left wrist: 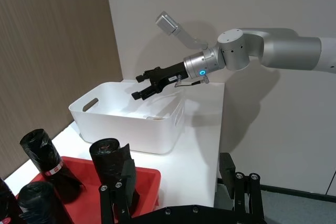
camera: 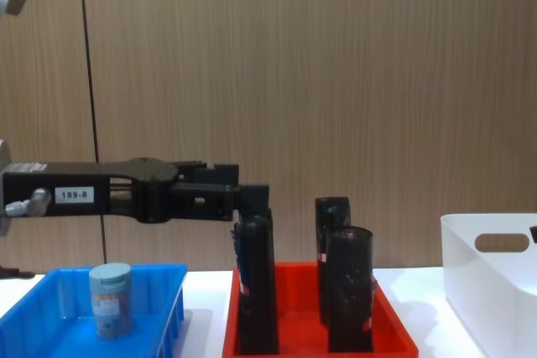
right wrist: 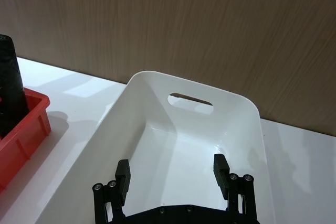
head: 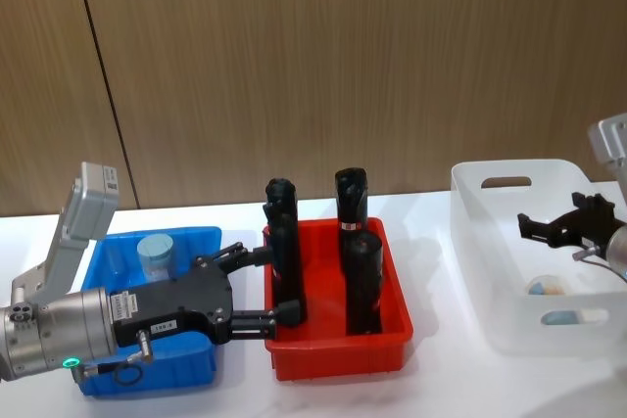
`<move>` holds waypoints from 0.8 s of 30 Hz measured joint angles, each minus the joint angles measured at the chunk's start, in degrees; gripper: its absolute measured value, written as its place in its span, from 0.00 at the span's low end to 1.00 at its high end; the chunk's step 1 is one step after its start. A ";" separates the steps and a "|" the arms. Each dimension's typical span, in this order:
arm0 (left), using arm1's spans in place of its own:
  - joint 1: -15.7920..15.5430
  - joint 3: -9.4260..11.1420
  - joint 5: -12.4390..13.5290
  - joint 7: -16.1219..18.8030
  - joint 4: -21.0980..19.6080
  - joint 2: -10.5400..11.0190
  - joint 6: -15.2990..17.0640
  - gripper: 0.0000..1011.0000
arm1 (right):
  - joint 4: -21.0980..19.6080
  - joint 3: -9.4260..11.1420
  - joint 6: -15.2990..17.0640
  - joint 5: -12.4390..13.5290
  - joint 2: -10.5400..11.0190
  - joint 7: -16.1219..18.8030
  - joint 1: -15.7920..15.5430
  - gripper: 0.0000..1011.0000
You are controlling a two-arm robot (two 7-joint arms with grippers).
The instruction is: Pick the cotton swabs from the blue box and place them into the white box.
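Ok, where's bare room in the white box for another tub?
In the white box, the far end below the handle cut-out is bare; the near end holds cotton swabs. Right gripper hovers open above. Also free: table between it and red tray.

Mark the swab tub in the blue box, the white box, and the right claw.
cotton swab tub (head: 155, 246): head view, on its lid.
white box (head: 468, 232): head view, on its left wall.
right claw (right wrist: 171, 162): right wrist view, midway between the open fingertips.
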 joint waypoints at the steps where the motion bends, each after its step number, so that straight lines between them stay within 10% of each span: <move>1: 0.00 0.01 0.02 0.10 0.00 -0.01 0.00 0.99 | -0.06 0.00 -0.03 0.00 -0.01 0.00 -0.04 0.99; 24: 2.24 2.12 4.31 14.54 -2.94 -1.78 -1.68 0.99 | -12.58 0.11 -5.95 2.01 -1.07 -3.23 -10.41 0.99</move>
